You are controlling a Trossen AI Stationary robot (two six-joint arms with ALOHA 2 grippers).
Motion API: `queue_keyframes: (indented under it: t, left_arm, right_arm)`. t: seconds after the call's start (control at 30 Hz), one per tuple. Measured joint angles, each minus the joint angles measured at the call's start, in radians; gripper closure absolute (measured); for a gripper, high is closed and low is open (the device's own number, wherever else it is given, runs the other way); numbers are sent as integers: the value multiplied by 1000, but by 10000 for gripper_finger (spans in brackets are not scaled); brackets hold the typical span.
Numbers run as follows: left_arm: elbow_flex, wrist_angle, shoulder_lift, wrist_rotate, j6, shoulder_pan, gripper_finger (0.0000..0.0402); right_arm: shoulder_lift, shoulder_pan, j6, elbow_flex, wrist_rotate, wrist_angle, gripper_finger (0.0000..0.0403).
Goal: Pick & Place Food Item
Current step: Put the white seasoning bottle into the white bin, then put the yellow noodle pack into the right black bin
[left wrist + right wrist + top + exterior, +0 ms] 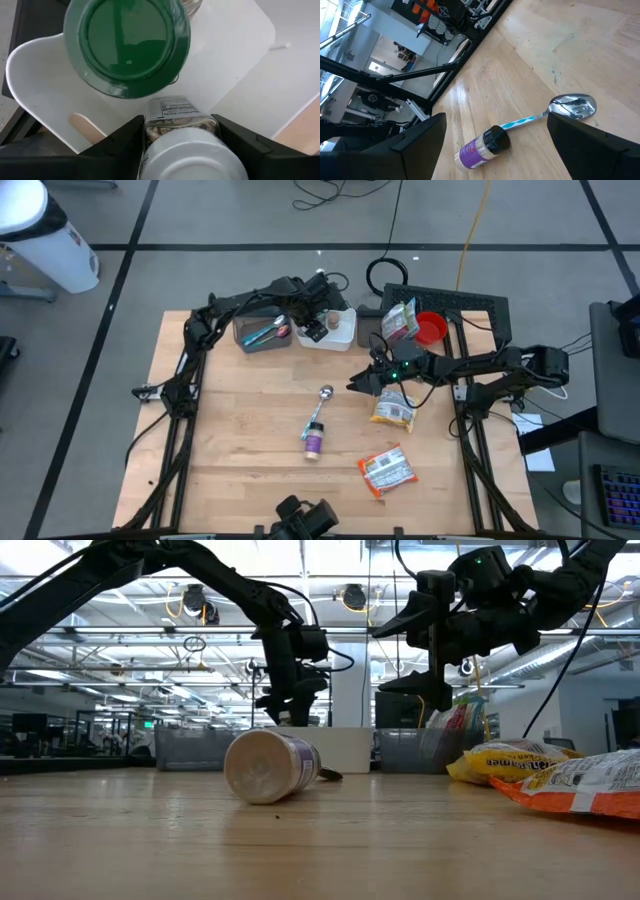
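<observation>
A glass jar with a white lid [192, 150] stands lid up between the fingers of my left gripper [177, 127], over the white bin [45, 75] at the table's far middle. A green-lidded jar [127, 45] stands in that bin right beside it. In the high view my left gripper [312, 320] points down into the white bin [340, 338]. My right gripper [356, 384] hangs open above the table's middle, touching nothing. Below it a spoon [570, 107] and a purple-labelled bottle [480, 147] lie on the wood. My left gripper has the white-lidded jar's glass body [150, 131], just under the lid, between its two fingers. One finger [125, 137] lies on each of two opposite sides. The fingers come from above, pointing steeply down along the upright jar. The jar itself hides whether its base rests on the bin floor.
A grey bin with utensils [262, 332] stands left of the white bin. A snack bag [400, 320] and a red cup [430, 330] stand at the far right. A yellow bag [392, 412] and an orange bag [386, 470] lie on the right half; the near left is bare wood.
</observation>
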Motion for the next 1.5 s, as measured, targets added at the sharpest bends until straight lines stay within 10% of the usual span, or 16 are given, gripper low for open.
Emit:
queue_keyframes:
  t: [0.57, 1.1, 1.33, 1.5]
  left_arm:
    - [9, 6, -30, 0, 53, 1, 122]
    - [336, -117, -114, 169, -52, -26, 144]
    - [241, -92, -261, 214, 15, -85, 188]
    - [-42, 94, -442, 244, 1, -121, 214]
  right_arm:
    - [0, 0, 0, 0, -4, 0, 64]
    - [0, -1, 1, 0, 0, -6, 64]
    - [0, 12, 27, 0, 148, -8, 64]
    - [0, 19, 30, 0, 256, 8, 64]
